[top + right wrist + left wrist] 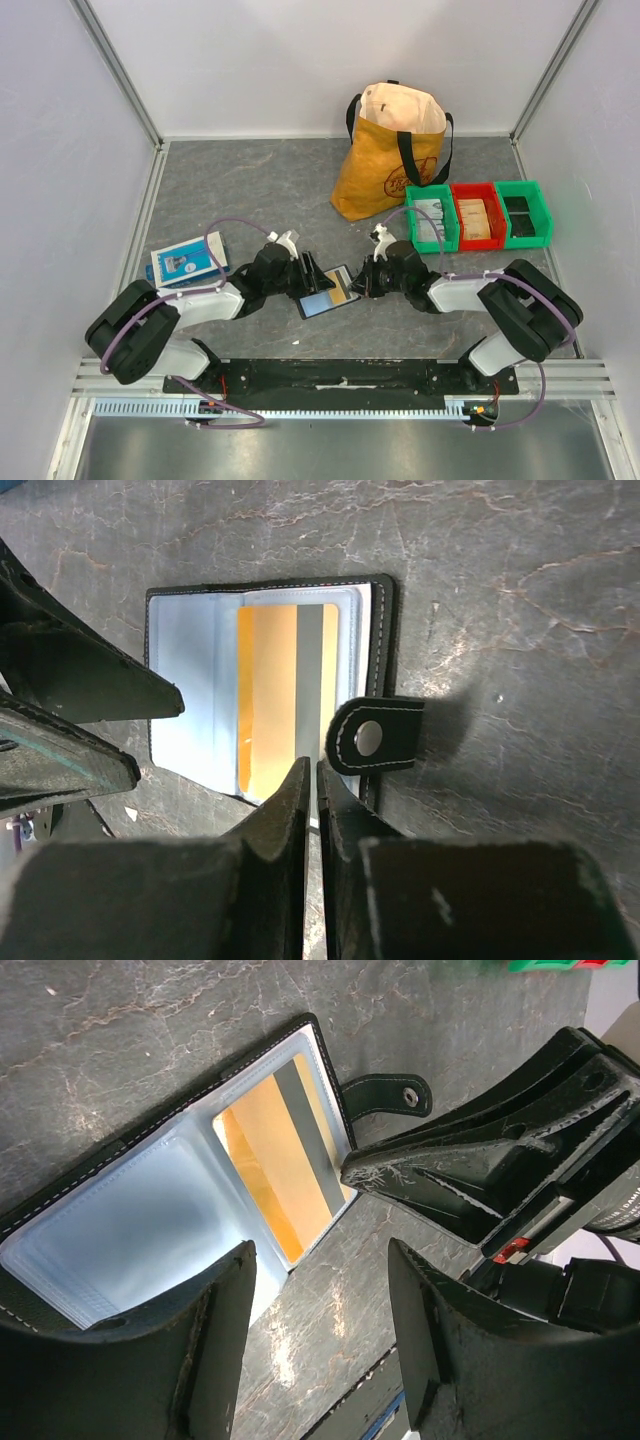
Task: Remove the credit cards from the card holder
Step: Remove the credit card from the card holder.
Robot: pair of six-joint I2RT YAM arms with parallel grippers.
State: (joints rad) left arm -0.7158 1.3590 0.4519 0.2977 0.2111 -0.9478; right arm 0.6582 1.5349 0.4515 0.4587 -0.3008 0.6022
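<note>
Open black folding card holder lying flat on the grey marbled desk, between the two pincers.

Its clear-sleeved inside faces up. The orange plastic credit card with its grey stripe sits in the leaf nearest the black strap tab with a silver stud, and the other leaf shows pale blue-grey. The left pincer is released, jaws wide apart, with one finger over the pale leaf's corner. The right pincer has its jaws drawn nearly together, leaving only a thin slit. Its tips are at the holder's edge beside the orange card, and I cannot tell whether they pinch anything.
</note>
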